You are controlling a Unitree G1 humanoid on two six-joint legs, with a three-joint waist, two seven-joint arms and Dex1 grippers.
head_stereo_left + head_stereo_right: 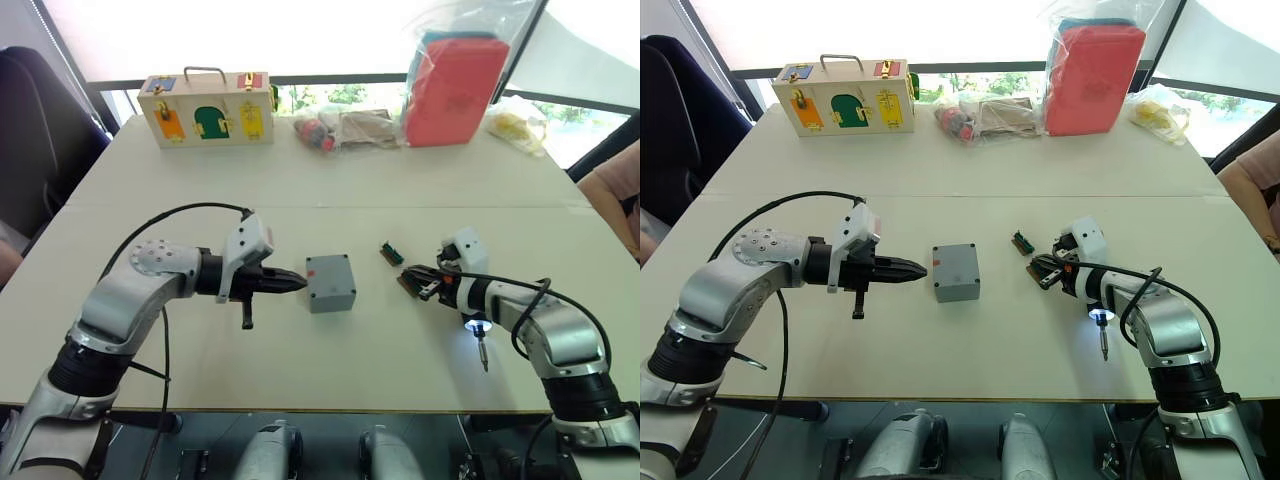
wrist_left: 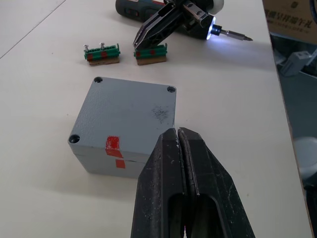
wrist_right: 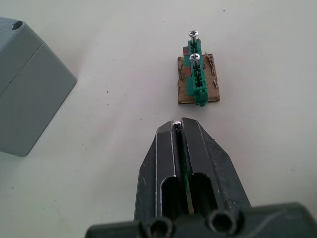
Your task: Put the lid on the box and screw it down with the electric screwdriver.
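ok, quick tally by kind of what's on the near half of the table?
lid: 1
box: 1
green screw strip: 2
electric screwdriver: 1
total: 5

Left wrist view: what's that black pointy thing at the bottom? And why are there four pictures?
That is the robot's own left gripper, two black fingers shut, filmed from its wrist. Two pictures come from the robot's head, one from each wrist. On the table sits a grey box with its lid on. The right gripper pinches a green screw strip; another strip lies nearby. The lit electric screwdriver lies by that arm.
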